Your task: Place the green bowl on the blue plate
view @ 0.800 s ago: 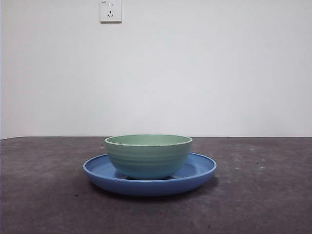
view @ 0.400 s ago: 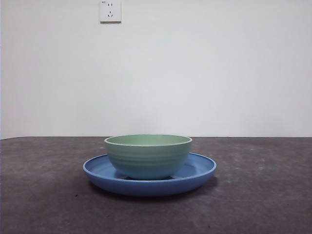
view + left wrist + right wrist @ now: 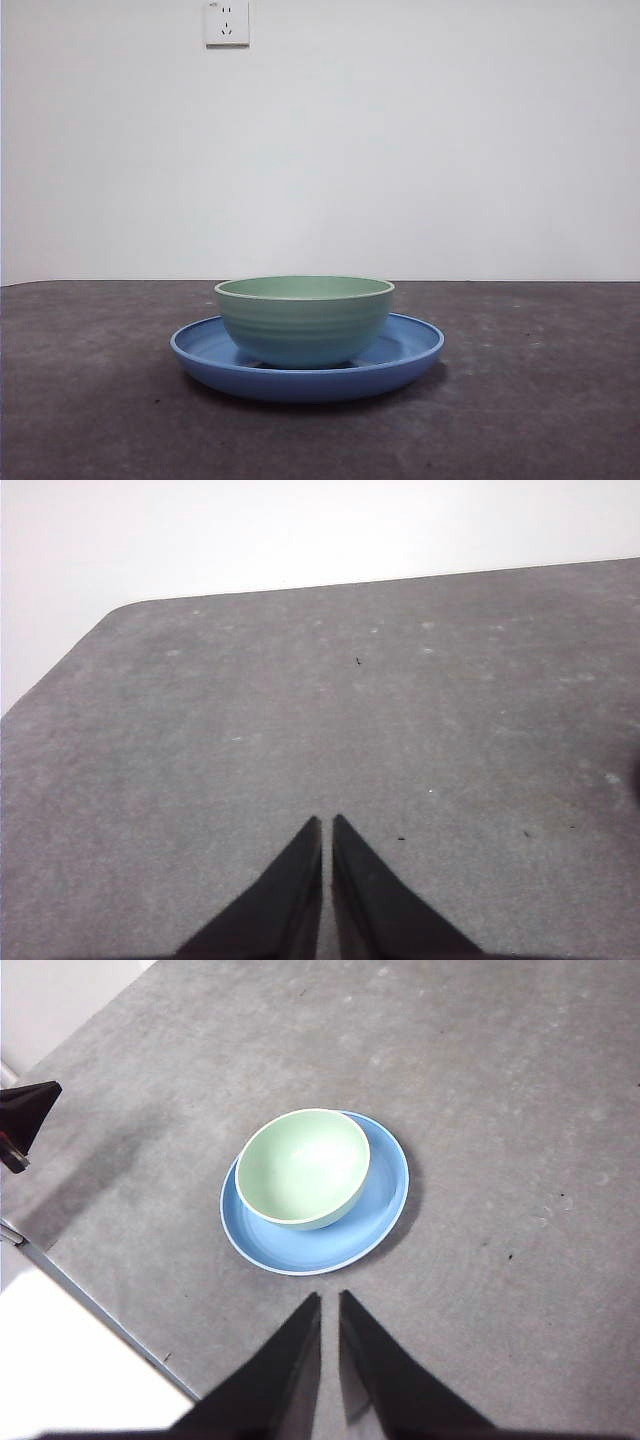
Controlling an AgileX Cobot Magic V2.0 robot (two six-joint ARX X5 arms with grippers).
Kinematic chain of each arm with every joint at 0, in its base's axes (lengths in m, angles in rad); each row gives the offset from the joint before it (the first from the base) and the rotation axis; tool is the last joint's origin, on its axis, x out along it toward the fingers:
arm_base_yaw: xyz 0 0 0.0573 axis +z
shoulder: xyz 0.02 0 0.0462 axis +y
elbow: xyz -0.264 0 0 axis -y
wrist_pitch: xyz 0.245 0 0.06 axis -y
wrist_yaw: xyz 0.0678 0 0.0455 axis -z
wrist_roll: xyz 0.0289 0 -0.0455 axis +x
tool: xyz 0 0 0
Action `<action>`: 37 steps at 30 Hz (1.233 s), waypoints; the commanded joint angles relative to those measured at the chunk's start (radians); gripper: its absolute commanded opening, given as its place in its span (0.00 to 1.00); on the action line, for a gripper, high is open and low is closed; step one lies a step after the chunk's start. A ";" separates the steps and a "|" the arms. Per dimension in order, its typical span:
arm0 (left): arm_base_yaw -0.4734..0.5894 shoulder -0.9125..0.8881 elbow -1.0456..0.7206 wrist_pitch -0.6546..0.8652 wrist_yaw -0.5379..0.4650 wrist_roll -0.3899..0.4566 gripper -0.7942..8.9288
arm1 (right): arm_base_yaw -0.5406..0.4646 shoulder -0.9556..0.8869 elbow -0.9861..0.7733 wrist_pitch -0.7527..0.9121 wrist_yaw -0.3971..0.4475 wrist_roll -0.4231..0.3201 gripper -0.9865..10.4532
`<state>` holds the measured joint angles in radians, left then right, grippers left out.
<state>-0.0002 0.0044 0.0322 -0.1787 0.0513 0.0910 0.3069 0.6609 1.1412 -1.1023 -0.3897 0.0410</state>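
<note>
The blue plate (image 3: 307, 362) serves as the landmark on the grey table (image 3: 540, 400). Well to the left of the plate, the left gripper (image 3: 326, 825) hangs over bare tabletop with its jaws pressed together and nothing between them; neither dish shows in its wrist view. On the plate itself sits the green bowl (image 3: 304, 320), upright, its base resting inside the plate's raised rim and set a little off centre, towards the far left part of the plate as the right wrist view (image 3: 303, 1168) shows it. The right gripper (image 3: 330, 1302) is held high above the table, near the plate's edge (image 3: 330, 1255) but clear of it, jaws closed on nothing. The bowl lies ahead of and below this gripper, so the right arm is plainly the nearer one. By this arrangement the placing looks done, and neither arm seems to need another reach. A wall socket (image 3: 227, 22) is on the wall behind, up and to the left of the plate.
</note>
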 commanded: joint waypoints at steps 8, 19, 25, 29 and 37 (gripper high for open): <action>0.002 -0.001 -0.020 -0.008 -0.003 -0.005 0.10 | 0.005 0.003 0.016 0.010 -0.002 -0.008 0.11; 0.002 -0.001 -0.020 -0.008 -0.003 -0.005 0.10 | -0.104 -0.102 -0.041 0.131 0.006 -0.109 0.11; 0.002 -0.001 -0.020 -0.008 -0.003 -0.005 0.10 | -0.256 -0.276 -0.359 0.591 0.005 -0.109 0.11; 0.002 -0.001 -0.020 -0.008 -0.003 -0.005 0.10 | -0.325 -0.394 -0.604 0.794 0.040 -0.109 0.11; 0.002 -0.001 -0.020 -0.008 -0.003 -0.005 0.10 | -0.376 -0.523 -0.957 0.969 0.274 -0.110 0.11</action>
<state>-0.0002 0.0044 0.0322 -0.1783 0.0513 0.0906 -0.0669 0.1452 0.2005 -0.1654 -0.1291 -0.0566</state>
